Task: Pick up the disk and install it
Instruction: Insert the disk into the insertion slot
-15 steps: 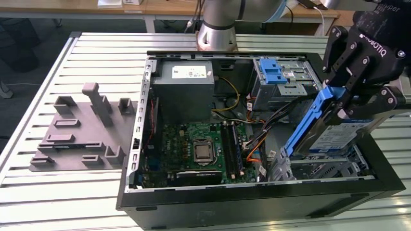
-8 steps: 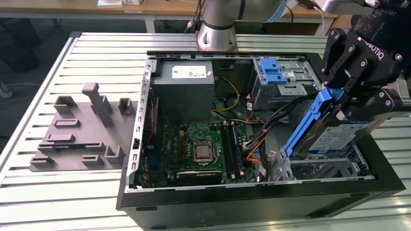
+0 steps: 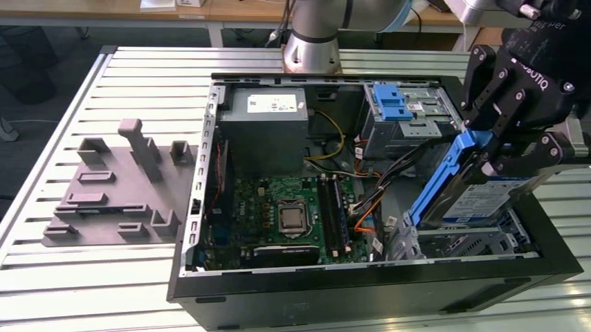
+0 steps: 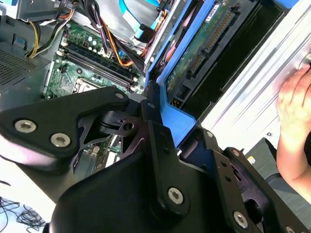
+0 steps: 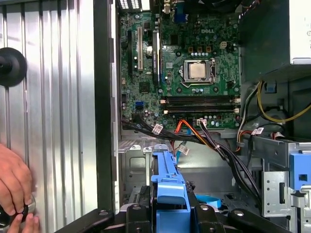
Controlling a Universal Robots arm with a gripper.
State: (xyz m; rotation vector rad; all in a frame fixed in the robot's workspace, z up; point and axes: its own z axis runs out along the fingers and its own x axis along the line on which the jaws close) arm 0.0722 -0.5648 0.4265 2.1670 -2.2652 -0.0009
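An open computer case lies on its side on a slatted metal table, its motherboard exposed. A grey power supply sits toward the far wall, and a grey moulded fixture rests on the table at the exterior view's left of the case. The gripper hangs over the drive-bay corner at the exterior view's right, its black fingers clamped on the blue carrier edge of the disk. The disk stands steeply tilted, its long axis running from the gripper down toward the metal drive cage; its labelled face turns to the exterior view's right. The lower end lies inside the case, but whether it touches the cage cannot be told. In the second wrist view the gripper covers most of the carrier. A person's hand rests on the table beside the case, partly cut off at the frame edge.
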